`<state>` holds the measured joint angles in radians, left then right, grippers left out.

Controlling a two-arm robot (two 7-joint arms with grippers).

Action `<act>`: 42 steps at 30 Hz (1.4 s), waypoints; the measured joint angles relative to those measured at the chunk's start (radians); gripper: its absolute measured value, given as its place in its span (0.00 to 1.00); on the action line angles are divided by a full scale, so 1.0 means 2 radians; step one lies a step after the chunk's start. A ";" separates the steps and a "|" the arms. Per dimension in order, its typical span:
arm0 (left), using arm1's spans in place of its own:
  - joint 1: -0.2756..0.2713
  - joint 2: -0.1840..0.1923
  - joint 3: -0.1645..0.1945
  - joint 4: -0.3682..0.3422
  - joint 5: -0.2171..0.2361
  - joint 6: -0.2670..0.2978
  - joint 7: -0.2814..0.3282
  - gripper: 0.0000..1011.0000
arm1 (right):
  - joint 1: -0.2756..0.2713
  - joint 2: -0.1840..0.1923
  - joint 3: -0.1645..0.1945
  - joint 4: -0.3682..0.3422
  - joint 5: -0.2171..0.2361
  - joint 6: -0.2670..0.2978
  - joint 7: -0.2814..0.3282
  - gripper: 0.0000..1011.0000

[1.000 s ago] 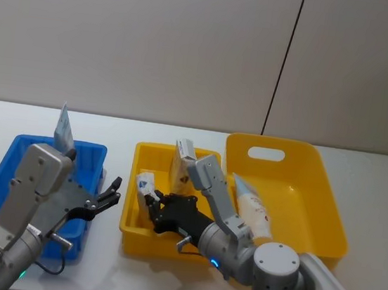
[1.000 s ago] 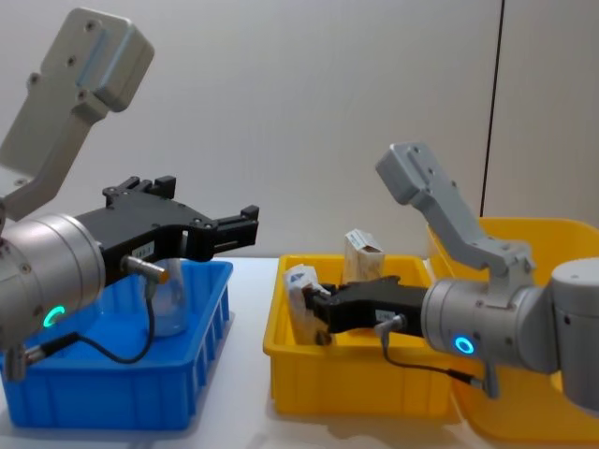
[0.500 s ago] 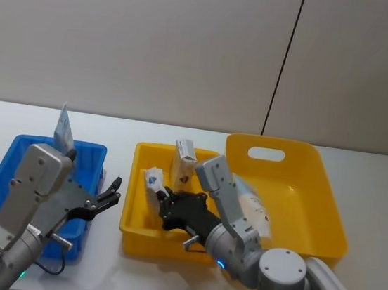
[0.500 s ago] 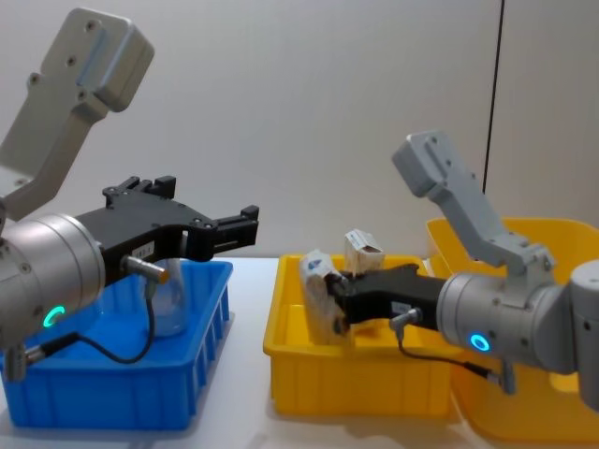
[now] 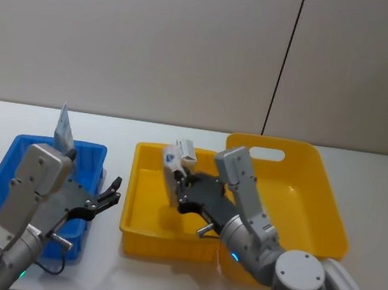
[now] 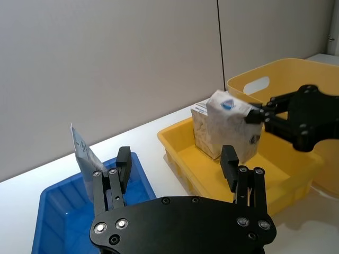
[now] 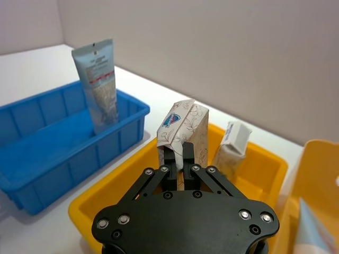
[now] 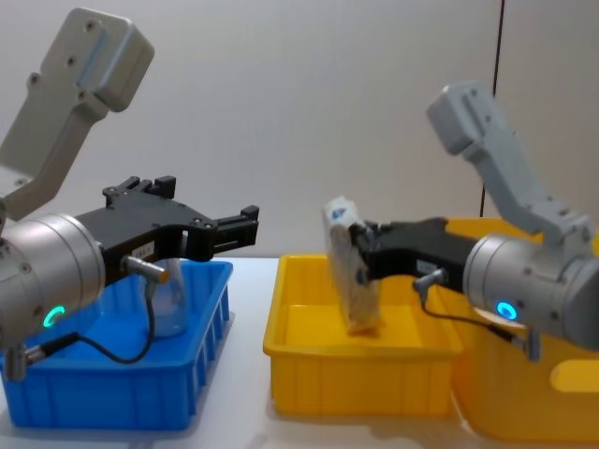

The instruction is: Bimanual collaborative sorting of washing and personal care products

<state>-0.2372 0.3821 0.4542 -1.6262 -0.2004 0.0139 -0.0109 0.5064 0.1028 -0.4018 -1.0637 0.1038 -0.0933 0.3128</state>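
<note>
Carton [image 8: 351, 264] centre frame in chest view, lifted above small yellow bin [image 8: 360, 372], clamped at upper end by right gripper [image 8: 360, 251] reaching in from right. Second carton [image 7: 229, 147] standing in same bin behind. Tube [image 5: 64, 127] upright in blue bin [image 5: 6, 178], left. Left gripper [image 8: 239, 227] spread wide, holding nothing, above blue bin's right wall. Large yellow bin [image 5: 321, 203] at right.

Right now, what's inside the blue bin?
One pale blue tube stands at the blue bin's far end. The left gripper, open, covers part of its floor in the head view.
</note>
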 joint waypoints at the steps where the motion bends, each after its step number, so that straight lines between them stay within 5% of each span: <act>1: 0.000 0.000 0.000 0.000 0.000 0.000 0.000 0.99 | -0.003 0.001 0.001 -0.006 0.000 0.000 -0.001 0.05; 21: 0.000 0.000 0.000 0.000 0.000 0.000 0.000 0.99 | -0.051 0.026 0.042 -0.127 0.003 0.004 -0.026 0.05; 38: 0.000 0.000 0.000 0.000 0.000 0.000 0.000 0.99 | -0.091 0.049 0.093 -0.198 0.015 0.044 -0.043 0.05; 42: 0.000 0.000 0.000 0.000 0.000 0.000 0.000 0.99 | -0.100 0.054 0.103 -0.210 0.020 0.052 -0.044 0.16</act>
<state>-0.2372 0.3821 0.4542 -1.6262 -0.2004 0.0139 -0.0109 0.3062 0.2106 -0.1957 -1.4827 0.1435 0.0099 0.2246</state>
